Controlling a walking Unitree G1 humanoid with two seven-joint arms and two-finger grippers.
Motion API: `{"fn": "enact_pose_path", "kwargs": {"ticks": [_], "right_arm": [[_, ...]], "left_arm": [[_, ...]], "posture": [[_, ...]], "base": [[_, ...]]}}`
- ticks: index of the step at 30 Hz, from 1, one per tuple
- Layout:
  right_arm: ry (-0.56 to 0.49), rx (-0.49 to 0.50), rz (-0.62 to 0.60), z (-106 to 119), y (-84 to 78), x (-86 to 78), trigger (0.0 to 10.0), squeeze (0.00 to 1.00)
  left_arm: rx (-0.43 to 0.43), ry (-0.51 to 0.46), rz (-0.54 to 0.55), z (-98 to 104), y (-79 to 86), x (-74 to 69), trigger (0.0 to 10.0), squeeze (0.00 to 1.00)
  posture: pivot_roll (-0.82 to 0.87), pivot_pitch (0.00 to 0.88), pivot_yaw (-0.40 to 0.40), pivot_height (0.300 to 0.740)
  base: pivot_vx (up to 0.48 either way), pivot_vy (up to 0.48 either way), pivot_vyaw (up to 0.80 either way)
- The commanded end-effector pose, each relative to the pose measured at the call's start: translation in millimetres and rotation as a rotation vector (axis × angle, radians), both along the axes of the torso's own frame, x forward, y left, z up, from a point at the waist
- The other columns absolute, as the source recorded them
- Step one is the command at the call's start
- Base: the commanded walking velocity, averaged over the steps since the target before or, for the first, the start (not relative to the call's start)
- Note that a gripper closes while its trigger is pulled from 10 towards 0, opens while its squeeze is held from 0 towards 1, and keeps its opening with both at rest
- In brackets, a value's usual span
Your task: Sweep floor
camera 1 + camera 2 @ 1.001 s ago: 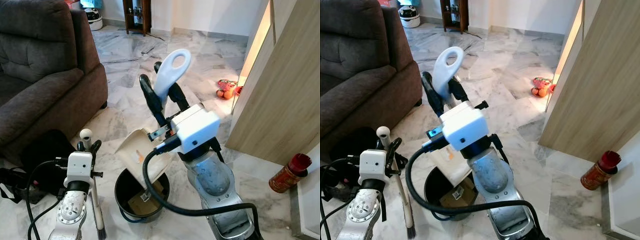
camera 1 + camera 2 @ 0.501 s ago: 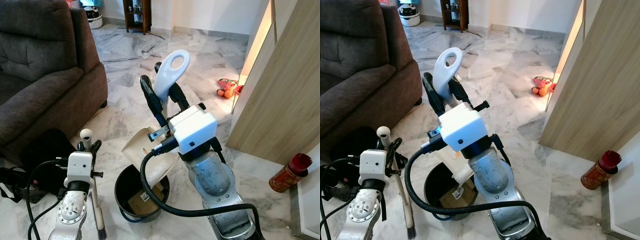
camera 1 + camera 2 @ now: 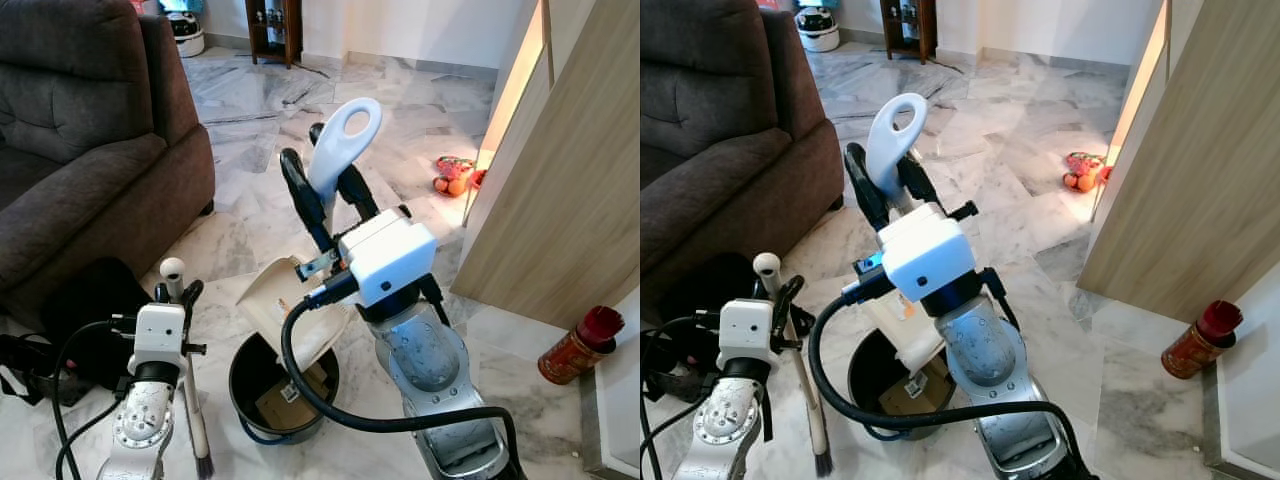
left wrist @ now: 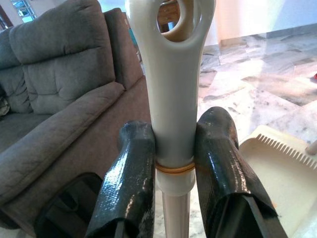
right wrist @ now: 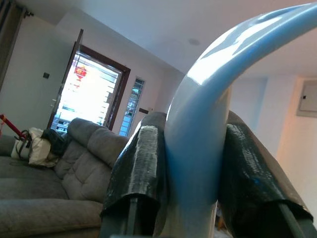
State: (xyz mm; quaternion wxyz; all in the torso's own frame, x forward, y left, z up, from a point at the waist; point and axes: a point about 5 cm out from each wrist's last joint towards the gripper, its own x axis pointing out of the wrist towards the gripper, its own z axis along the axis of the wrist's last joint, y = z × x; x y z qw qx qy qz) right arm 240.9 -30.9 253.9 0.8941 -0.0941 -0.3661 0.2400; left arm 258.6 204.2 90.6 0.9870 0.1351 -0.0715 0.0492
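Left eye view: the right gripper (image 3: 322,195) pinches the looped white handle of the dustpan (image 3: 290,305), whose long axis runs steeply up and away from the robot; its cream scoop tilts down over the black bin (image 3: 282,390), lip just above the rim. The bin stands on the marble floor (image 3: 250,150) between the two arms, cardboard scraps inside with a small label too small to read. The left gripper (image 3: 172,293) clamps the brush (image 3: 190,400), which stands nearly upright, knob on top and bristles on the floor beside the bin. A grey sofa (image 3: 90,130) bounds the left, a wooden panel (image 3: 560,190) the right; open floor stretches ahead.

Right eye view: a red bottle (image 3: 1197,342) stands by the panel's foot, its print illegible, and a few oranges with red wrapping lie near the panel's far end.

Left wrist view: both black fingers (image 4: 129,183) press the brush handle, which carries a rubber band; the dustpan's toothed edge lies close alongside.

Right wrist view: the fingers (image 5: 141,173) squeeze the pale curved handle.
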Motion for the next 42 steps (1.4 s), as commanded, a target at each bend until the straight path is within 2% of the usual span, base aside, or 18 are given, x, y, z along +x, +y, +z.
{"fn": "enact_pose_path", "kwargs": {"ticks": [1, 4, 14, 18, 28, 32, 39, 42], "right_arm": [[-0.113, 0.016, -0.005, 17.5, -1.7, -7.5, 10.0, 0.00], [-0.077, 0.037, 0.007, 15.1, -0.9, -6.4, 10.0, 0.00], [-0.097, 0.006, -0.012, 15.2, -1.6, -5.5, 10.0, 0.00], [-0.027, 0.057, 0.027, 12.0, 0.0, -4.4, 10.0, 0.00], [-0.040, 0.035, 0.001, 11.9, -1.5, -3.2, 10.0, 0.00], [-0.089, 0.000, -0.030, 13.9, -2.4, -3.7, 10.0, 0.00], [-0.110, -0.020, -0.023, 13.9, -0.7, -6.0, 10.0, 0.00], [-0.067, 0.007, -0.001, 11.3, 1.0, -5.5, 10.0, 0.00]], "left_arm": [[0.025, -0.030, -0.013, 7.5, 1.1, 3.2, 10.0, 0.00], [0.025, -0.031, -0.014, 7.7, 0.9, 3.2, 10.0, 0.00], [0.026, -0.032, -0.014, 7.8, 1.0, 3.3, 10.0, 0.00], [0.027, -0.034, -0.016, 8.1, 0.6, 3.7, 10.0, 0.00], [0.027, -0.033, -0.013, 8.1, 1.4, 3.3, 10.0, 0.00], [0.027, -0.032, -0.015, 8.0, 0.8, 3.2, 10.0, 0.00], [0.027, -0.032, -0.016, 7.8, 0.6, 3.2, 10.0, 0.00], [0.027, -0.032, -0.016, 7.5, 0.6, 3.0, 10.0, 0.00]], "posture": [[0.09, 0.093, 0.027, 0.740], [0.09, 0.094, 0.027, 0.740], [0.09, 0.095, 0.027, 0.740], [0.09, 0.096, 0.026, 0.740], [0.09, 0.097, 0.026, 0.740], [0.09, 0.095, 0.026, 0.740], [0.09, 0.094, 0.026, 0.740], [0.09, 0.087, 0.025, 0.740]], "base": [[0.000, 0.000, 0.00], [0.000, 0.000, 0.00], [0.000, 0.000, 0.00], [0.000, 0.000, 0.00], [0.000, 0.000, 0.00], [0.000, 0.000, 0.00], [0.000, 0.000, 0.00], [0.000, 0.000, 0.00]]}}
